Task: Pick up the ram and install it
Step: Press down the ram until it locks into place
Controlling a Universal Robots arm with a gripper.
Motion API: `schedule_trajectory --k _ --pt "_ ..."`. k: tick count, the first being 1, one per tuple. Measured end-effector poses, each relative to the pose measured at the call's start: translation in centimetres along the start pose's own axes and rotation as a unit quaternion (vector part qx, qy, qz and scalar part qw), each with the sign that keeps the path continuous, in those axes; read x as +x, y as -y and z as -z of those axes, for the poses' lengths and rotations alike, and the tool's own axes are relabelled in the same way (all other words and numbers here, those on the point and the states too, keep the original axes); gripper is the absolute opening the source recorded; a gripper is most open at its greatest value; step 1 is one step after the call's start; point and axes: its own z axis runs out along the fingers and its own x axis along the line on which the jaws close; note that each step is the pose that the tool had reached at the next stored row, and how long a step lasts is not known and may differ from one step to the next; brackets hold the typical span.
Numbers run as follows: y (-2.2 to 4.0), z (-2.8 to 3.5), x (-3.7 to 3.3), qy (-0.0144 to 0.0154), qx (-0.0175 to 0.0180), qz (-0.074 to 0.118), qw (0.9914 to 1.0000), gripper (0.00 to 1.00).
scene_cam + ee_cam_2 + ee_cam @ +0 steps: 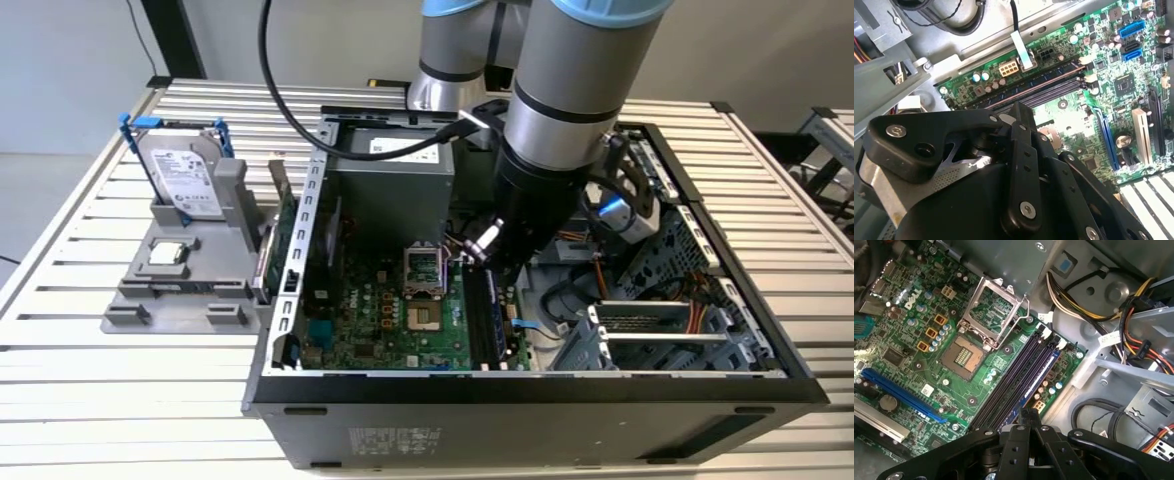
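Observation:
My gripper is deep inside the open computer case, right over the memory slots of the green motherboard. In both wrist views the black fingers come together to one narrow tip, shut. A thin dark-blue board edge, which I take for the ram, stands along the outermost slot. It runs away from straight under the fingertips towards the white clips. Whether the tip touches it, and how deep it sits, I cannot tell. The other slots look bare.
The open CPU socket lies beside the slots. Cable bundles and a metal drive cage crowd the other side. On the exterior view's left a grey holder carries a hard drive and a CPU chip. A green board stands by the case wall.

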Motion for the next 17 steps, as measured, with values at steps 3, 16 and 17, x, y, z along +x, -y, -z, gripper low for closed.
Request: schedule_trajectory --k 3,16,17 --pt "0.00 0.00 0.00 0.0003 0.0000 0.008 0.99996 0.00" --pt "0.00 0.13 0.00 0.0009 -0.0003 0.028 0.99960 0.00" --pt "0.00 0.15 0.00 0.0009 -0.0002 0.030 0.99956 0.00"
